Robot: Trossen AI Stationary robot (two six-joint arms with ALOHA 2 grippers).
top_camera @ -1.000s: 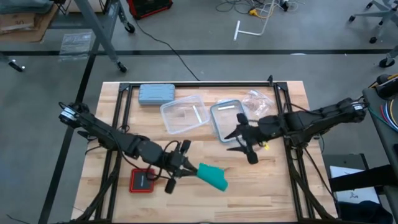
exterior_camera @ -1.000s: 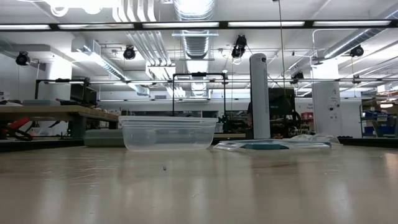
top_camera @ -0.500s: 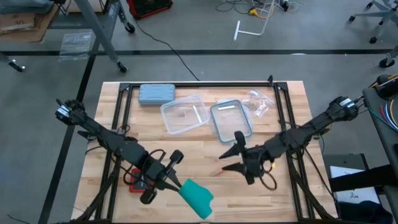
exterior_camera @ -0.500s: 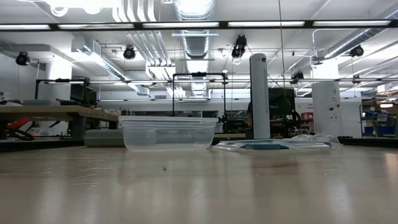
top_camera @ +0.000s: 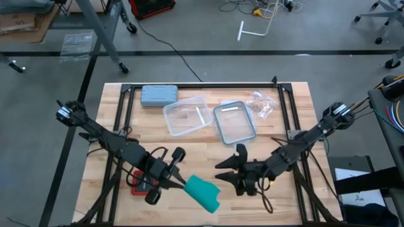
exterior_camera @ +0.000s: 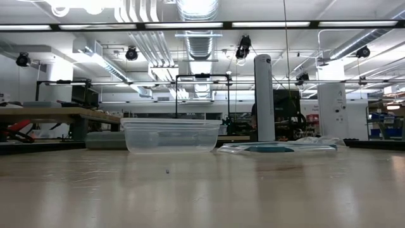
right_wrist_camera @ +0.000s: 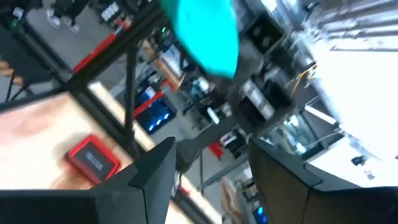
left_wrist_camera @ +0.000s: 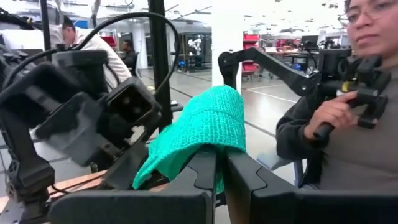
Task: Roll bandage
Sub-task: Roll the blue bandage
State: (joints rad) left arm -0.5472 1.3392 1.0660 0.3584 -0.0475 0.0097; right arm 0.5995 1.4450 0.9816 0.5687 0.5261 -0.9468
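Left end effector (top_camera: 180,183) pinching bandage (top_camera: 202,193) — right end effector (top_camera: 228,174) agape

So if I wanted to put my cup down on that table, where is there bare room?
Bare wood shows along the table's right edge beyond the crinkled plastic bag, and at the left below the grey-blue case. The back middle is crowded by the clear tub and lid; the front holds the left gripper with the bandage, the right gripper and a red box.

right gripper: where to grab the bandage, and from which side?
Probably the free end of the bandage, the part hanging past the left gripper, which is shut on its other end. The right gripper is open and faces it from the right, so come in from that side.
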